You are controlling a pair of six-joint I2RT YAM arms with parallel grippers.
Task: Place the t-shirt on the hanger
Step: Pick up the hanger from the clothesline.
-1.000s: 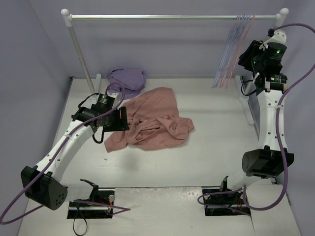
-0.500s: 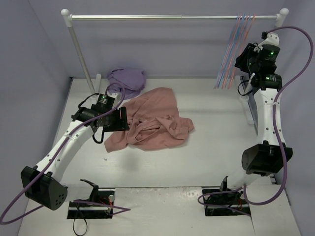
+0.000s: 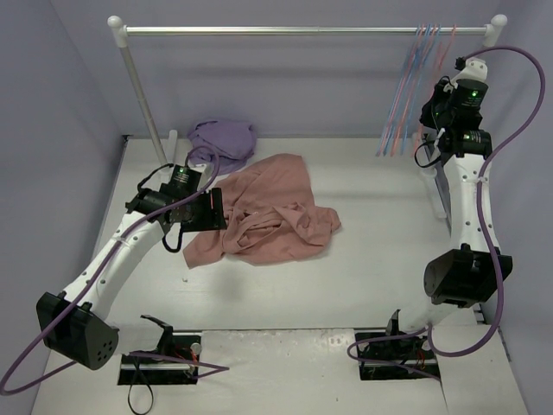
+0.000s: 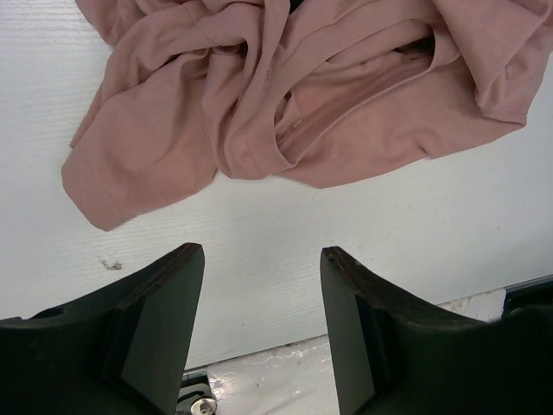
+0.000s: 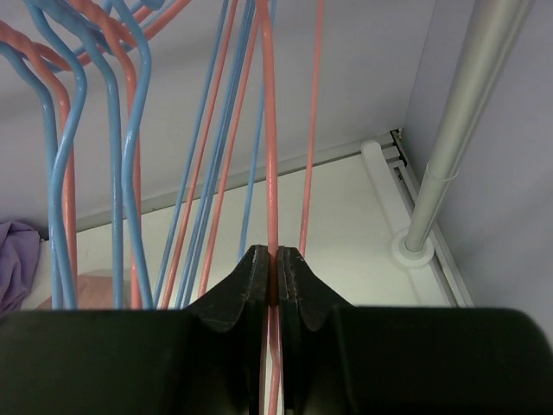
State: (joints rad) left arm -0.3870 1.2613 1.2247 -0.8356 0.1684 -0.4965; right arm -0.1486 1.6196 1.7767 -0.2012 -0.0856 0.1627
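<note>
The salmon-pink t-shirt (image 3: 275, 212) lies crumpled on the white table, left of the middle; it fills the top of the left wrist view (image 4: 285, 95). My left gripper (image 3: 207, 210) hovers at the shirt's left edge, open and empty (image 4: 262, 259). The pale-pink hanger (image 3: 426, 60) hangs among the others at the right end of the rail. My right gripper (image 3: 438, 104) is raised beside them and is shut on the pink hanger's wire (image 5: 270, 173), pinched between the jaws (image 5: 273, 259).
A lavender garment (image 3: 223, 140) lies behind the shirt by the left rail post (image 3: 143, 95). Several blue and pink wire hangers (image 5: 121, 147) hang close together. The right rail post (image 5: 449, 147) stands just beside my right gripper. Walls close in the table.
My right gripper has come down and shifted toward the hangers on the rail, and the hangers have swung slightly. The left arm and the shirt have not moved.
</note>
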